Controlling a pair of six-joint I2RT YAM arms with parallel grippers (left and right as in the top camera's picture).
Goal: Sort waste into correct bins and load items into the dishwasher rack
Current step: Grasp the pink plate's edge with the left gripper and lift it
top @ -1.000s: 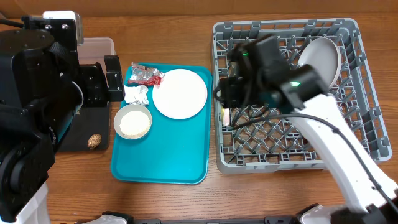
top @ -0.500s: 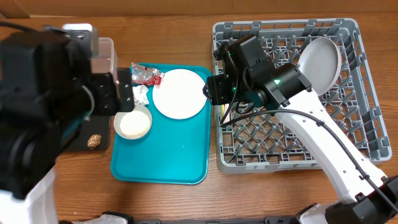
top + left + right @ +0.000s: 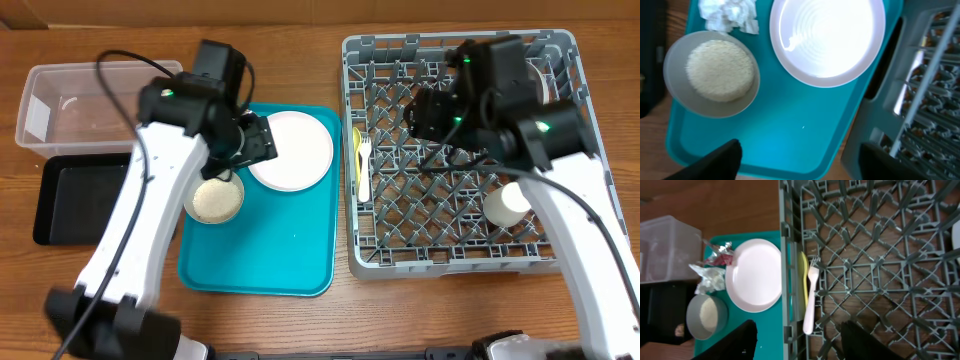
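Observation:
My left gripper (image 3: 257,140) (image 3: 800,167) is open and empty above the teal tray (image 3: 790,135). Below it are a white plate (image 3: 827,37), a grey bowl of white rice (image 3: 715,72) and a crumpled white napkin (image 3: 730,15). My right gripper (image 3: 427,115) (image 3: 800,345) is open and empty over the left part of the grey dishwasher rack (image 3: 460,255). A pale yellow spoon (image 3: 804,277) and a white fork (image 3: 811,300) lie in the rack's left edge. A white cup (image 3: 508,203) stands in the rack. The red wrapper (image 3: 720,255) lies by the napkin.
The clear tub (image 3: 60,105) stands at the far left, with the black tray (image 3: 85,200) in front of it. A small brown scrap (image 3: 680,329) lies in the black tray. The second plate in the rack's back right is mostly hidden by my right arm.
My left arm swung from the bins to over the teal tray by the white plate. My right arm moved right from the rack's left edge to over the rack, uncovering the cup.

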